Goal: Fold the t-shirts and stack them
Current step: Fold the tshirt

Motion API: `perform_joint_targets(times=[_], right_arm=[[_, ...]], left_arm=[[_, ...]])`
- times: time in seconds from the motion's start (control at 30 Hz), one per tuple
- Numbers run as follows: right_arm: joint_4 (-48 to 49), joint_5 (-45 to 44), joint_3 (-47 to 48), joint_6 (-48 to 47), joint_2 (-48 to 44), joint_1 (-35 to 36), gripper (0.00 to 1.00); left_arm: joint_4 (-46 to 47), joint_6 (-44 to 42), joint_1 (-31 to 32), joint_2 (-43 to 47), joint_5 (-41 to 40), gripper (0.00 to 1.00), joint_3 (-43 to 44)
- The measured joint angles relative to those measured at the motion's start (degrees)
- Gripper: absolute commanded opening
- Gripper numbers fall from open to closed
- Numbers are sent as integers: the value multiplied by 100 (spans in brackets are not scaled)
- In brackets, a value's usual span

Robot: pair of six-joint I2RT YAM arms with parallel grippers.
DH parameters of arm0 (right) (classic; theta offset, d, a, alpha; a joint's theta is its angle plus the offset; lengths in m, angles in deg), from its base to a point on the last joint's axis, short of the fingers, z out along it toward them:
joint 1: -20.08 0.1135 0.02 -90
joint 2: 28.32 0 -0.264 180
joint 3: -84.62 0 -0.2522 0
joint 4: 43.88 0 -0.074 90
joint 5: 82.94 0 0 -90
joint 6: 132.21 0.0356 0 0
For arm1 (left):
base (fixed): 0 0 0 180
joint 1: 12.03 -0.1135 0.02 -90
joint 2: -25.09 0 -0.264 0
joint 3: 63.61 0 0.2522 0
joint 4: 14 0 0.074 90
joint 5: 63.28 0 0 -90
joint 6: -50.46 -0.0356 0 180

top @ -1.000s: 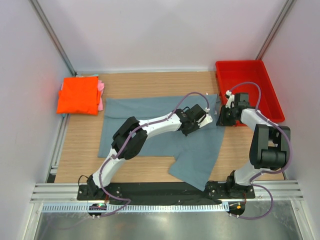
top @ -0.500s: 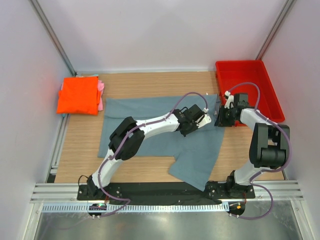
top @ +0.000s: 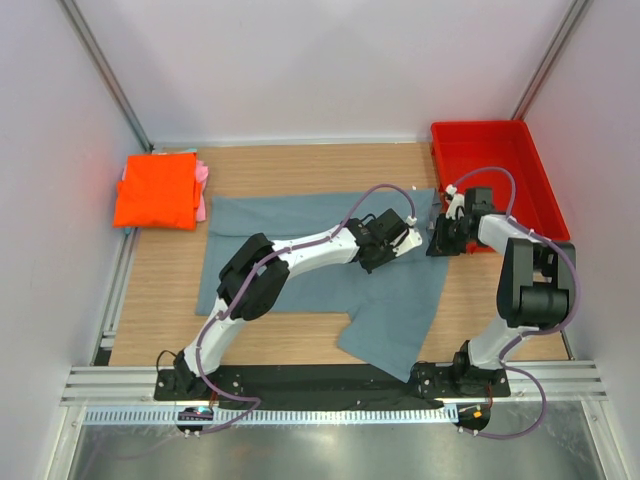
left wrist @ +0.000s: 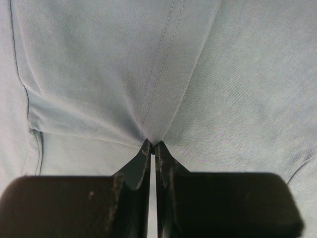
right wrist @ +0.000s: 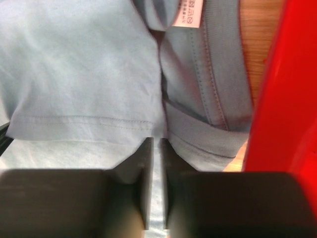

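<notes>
The grey-blue t-shirt [top: 400, 300] lies spread across the middle of the table. My left gripper [top: 403, 244] rests on its right part and is shut, with a pucker of the cloth [left wrist: 99, 74] drawn into its tips [left wrist: 152, 143]. My right gripper [top: 437, 240] is at the shirt's right edge by the collar. Its jaws [right wrist: 157, 141] stand close together on a crease of the cloth [right wrist: 74, 64], just below the white neck label [right wrist: 189, 12]. The orange t-shirt [top: 155, 190] lies folded at the far left, on top of the pink one [top: 203, 185].
The red bin [top: 495, 150] stands at the back right, its wall [right wrist: 282, 89] right beside my right gripper. White walls enclose the wooden table [top: 300, 165] on three sides. Both arm bases sit at the near edge.
My left gripper has closed on the shirt. My right gripper has edged left along the collar, next to the bin.
</notes>
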Motion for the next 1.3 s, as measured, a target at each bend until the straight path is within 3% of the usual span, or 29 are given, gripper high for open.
perform_joint_targets(times=[0.13, 0.33, 0.73, 0.77, 0.9, 1.3], right_arm=[[-2, -13, 0, -4, 87, -7, 1], [-9, -92, -55, -13, -22, -22, 1], [-533, -46, -190, -61, -1322, -35, 1], [-562, -33, -192, -61, -1342, -35, 2], [-697, 0, -195, -61, -1340, -35, 32], [-734, 157, -166, -66, -269, -26, 31]], left_arm=[[-2, 0, 0, 0, -2, 3, 0], [0, 0, 0, 2, -2, 3, -9], [0, -17, -15, 358, -4, 3, -341], [0, -17, -20, 380, -4, 3, -352], [2, -17, -20, 413, -4, 3, -354], [-9, -15, -20, 413, -2, 3, -354]])
